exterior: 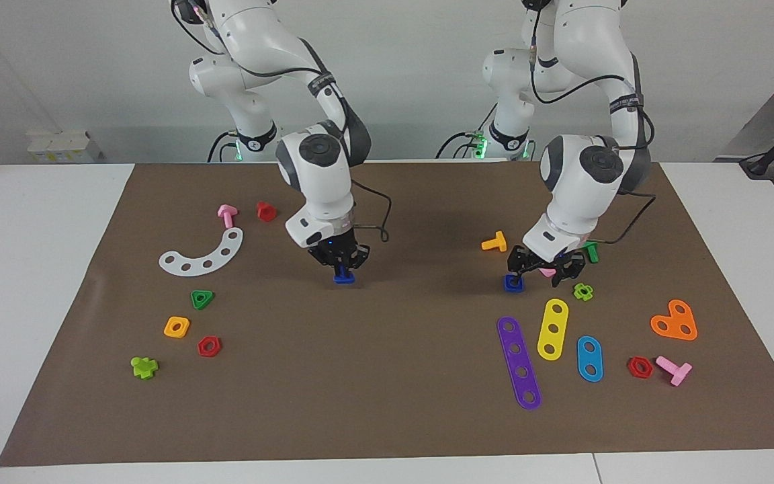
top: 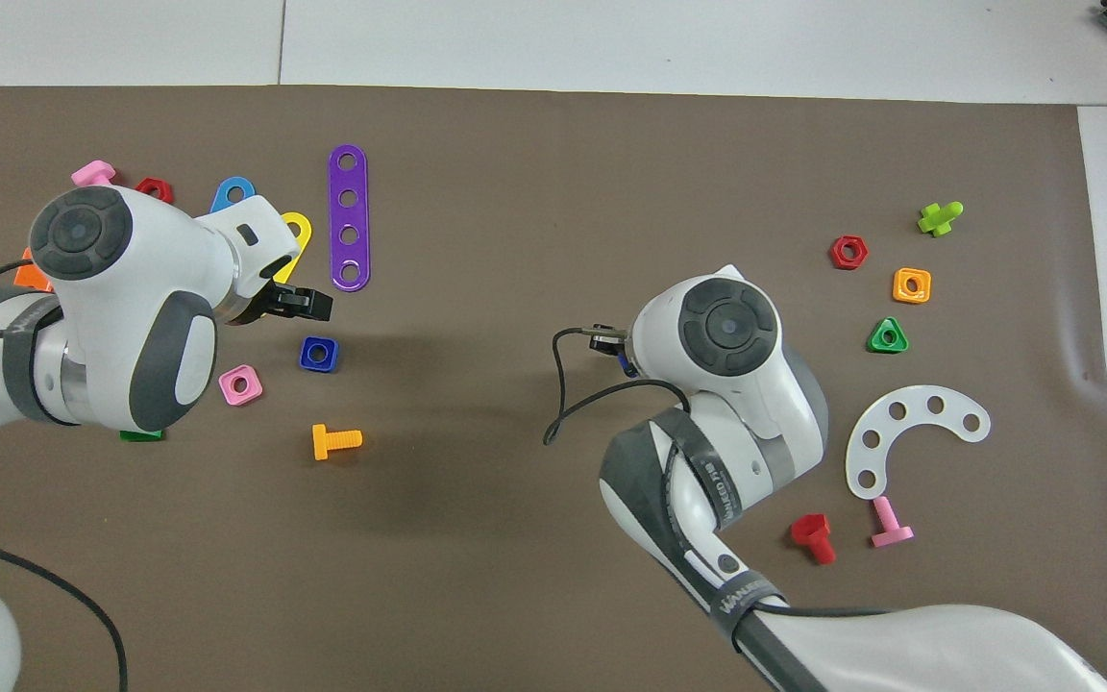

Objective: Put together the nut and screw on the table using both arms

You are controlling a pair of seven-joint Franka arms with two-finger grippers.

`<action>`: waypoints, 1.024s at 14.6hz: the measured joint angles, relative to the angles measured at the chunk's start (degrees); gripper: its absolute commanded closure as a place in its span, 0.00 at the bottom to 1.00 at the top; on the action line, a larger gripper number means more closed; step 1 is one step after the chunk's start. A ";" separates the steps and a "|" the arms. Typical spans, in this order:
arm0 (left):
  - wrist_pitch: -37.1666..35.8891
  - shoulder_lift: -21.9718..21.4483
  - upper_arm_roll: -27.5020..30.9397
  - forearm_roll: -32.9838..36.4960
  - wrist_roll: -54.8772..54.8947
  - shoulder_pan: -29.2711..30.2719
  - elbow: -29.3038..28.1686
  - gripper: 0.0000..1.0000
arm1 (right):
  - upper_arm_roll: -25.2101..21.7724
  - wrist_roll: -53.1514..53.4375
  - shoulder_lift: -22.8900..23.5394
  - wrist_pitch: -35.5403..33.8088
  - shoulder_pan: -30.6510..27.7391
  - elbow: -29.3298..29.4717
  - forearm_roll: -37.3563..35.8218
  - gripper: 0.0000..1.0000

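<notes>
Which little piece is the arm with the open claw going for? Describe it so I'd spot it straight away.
On the brown mat, look toward the left arm's end, at the cluster of coloured toy parts. Just below the left gripper lies the nut, beside a pink square nut and nearer to the robots than the purple strip. It is the only blue square piece with a round hole.

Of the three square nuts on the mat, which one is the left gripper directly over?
The blue nut: the left gripper hangs above it. The pink one lies beside it; the orange-yellow one lies toward the right arm's end.
</notes>
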 measured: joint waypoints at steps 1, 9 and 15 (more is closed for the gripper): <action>0.15 0.36 0.02 0.00 0.35 0.00 0.00 0.12 | 0.00 2.92 0.38 0.41 1.82 -0.02 0.00 1.00; 2.27 3.93 0.01 -0.21 -5.35 -0.03 -0.03 0.15 | 0.00 17.61 4.72 4.43 9.54 0.01 -4.66 0.57; 3.96 4.25 -0.25 -0.21 -11.38 -0.70 -2.26 0.19 | -0.47 18.76 4.59 3.89 8.37 2.56 -4.90 0.01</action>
